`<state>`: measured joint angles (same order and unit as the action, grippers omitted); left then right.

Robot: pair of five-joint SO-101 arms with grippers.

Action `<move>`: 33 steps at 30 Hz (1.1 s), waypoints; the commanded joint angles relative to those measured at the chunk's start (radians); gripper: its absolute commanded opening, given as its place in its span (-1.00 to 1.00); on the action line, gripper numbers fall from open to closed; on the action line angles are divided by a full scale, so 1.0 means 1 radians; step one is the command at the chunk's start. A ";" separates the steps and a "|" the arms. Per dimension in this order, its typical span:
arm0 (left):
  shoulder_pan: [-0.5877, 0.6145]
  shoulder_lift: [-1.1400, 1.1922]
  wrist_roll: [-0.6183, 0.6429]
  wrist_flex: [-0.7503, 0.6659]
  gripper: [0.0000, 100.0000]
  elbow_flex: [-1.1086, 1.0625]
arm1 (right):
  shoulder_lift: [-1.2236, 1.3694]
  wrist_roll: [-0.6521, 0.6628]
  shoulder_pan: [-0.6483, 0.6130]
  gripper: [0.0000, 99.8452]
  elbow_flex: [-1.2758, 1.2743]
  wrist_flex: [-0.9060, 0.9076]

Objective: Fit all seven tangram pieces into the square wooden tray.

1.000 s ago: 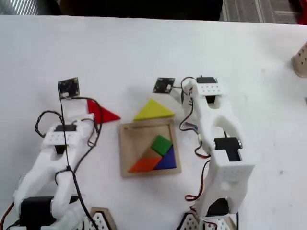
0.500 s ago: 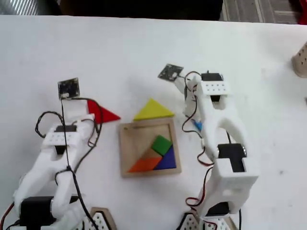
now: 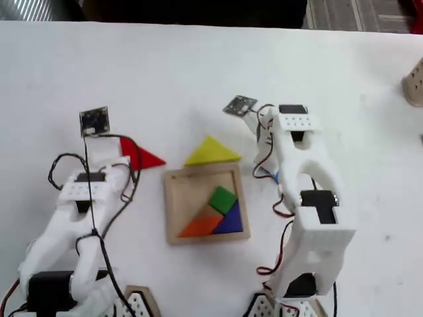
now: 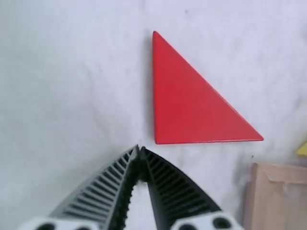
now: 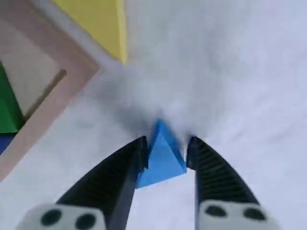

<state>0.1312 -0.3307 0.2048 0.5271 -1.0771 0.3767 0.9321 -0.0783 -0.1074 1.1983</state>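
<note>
The square wooden tray (image 3: 173, 211) lies between the arms and holds a green square (image 3: 223, 197), an orange piece (image 3: 199, 226) and a dark blue piece (image 3: 230, 222). A yellow triangle (image 3: 210, 152) rests just beyond the tray's far edge. The red triangle (image 3: 140, 157) lies to the tray's far left, and in the left wrist view it (image 4: 192, 105) sits just ahead of my left gripper (image 4: 139, 152), which is shut and empty. My right gripper (image 5: 165, 143) is shut on a small light blue triangle (image 5: 163, 158), to the right of the tray (image 5: 53, 96) and near the yellow triangle (image 5: 98, 21).
White tabletop stretches all around. A pale perforated object (image 3: 414, 82) stands at the far right edge. Both arm bases (image 3: 291, 297) sit at the near edge. Loose wires (image 3: 264, 158) hang along the right arm.
The right arm has swung a little to the right, away from the tray, with the light blue triangle in its gripper. The left arm and the other pieces have not moved.
</note>
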 commanded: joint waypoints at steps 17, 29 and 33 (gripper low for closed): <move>-0.015 -0.036 -0.009 -0.018 -0.96 0.008 | -0.082 -0.115 0.038 -0.59 -0.051 -0.031; -0.015 -0.036 -0.009 -0.018 -0.96 0.008 | -0.130 -0.129 0.048 -0.51 -0.158 -0.139; -0.015 -0.036 -0.009 -0.018 -0.96 0.008 | -0.127 -0.169 0.039 -0.51 -0.155 -0.142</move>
<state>0.1312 -0.3307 0.2048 0.5271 -1.0771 0.2969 0.7910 -0.0384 -0.2685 1.0710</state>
